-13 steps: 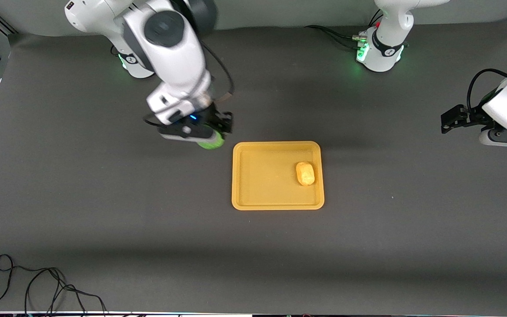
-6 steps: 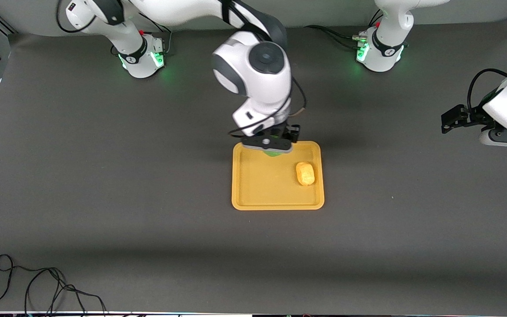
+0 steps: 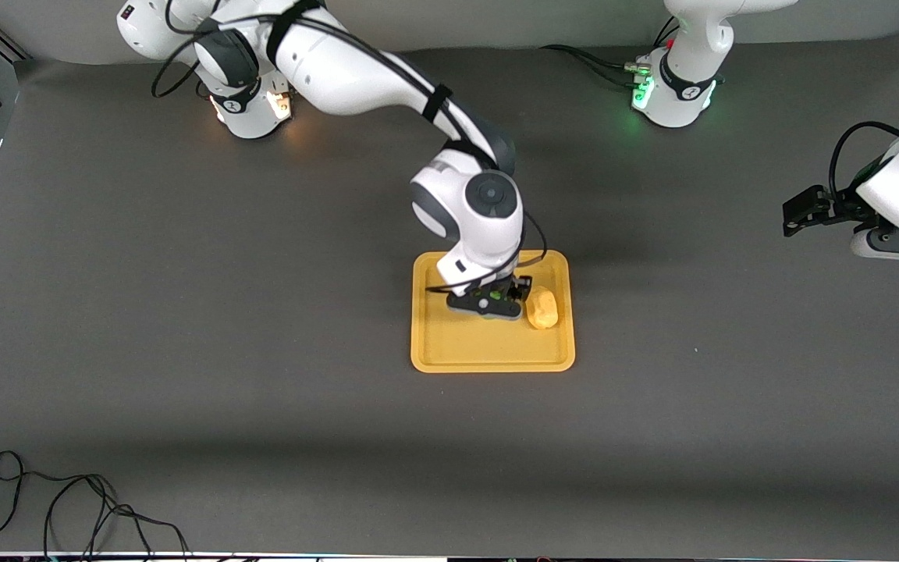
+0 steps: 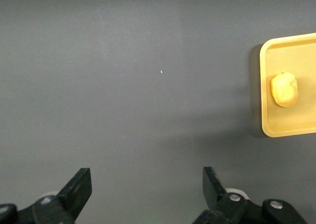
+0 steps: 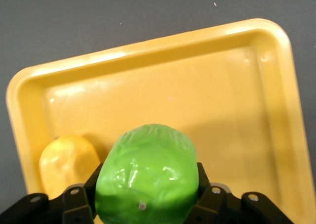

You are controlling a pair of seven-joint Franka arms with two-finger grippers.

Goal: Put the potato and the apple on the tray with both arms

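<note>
The yellow-orange tray (image 3: 457,343) lies mid-table, with the yellow-tan potato (image 3: 541,307) in it toward the left arm's end. My right gripper (image 3: 488,300) is low over the tray, right beside the potato. It is shut on the green apple (image 5: 146,172), which is held between the black fingers (image 5: 207,194) in the right wrist view. That view also shows the tray floor (image 5: 207,85) and the potato (image 5: 66,164). My left gripper (image 3: 797,212) waits open and empty at the left arm's end of the table. Its wrist view shows the tray (image 4: 296,127) and potato (image 4: 284,89) farther off.
A black cable (image 3: 67,499) lies coiled on the dark mat near the front camera at the right arm's end. More cables (image 3: 590,62) run by the left arm's base.
My right arm has swung the apple from beside the tray to over it and lowered it next to the potato. The left arm has not moved.
</note>
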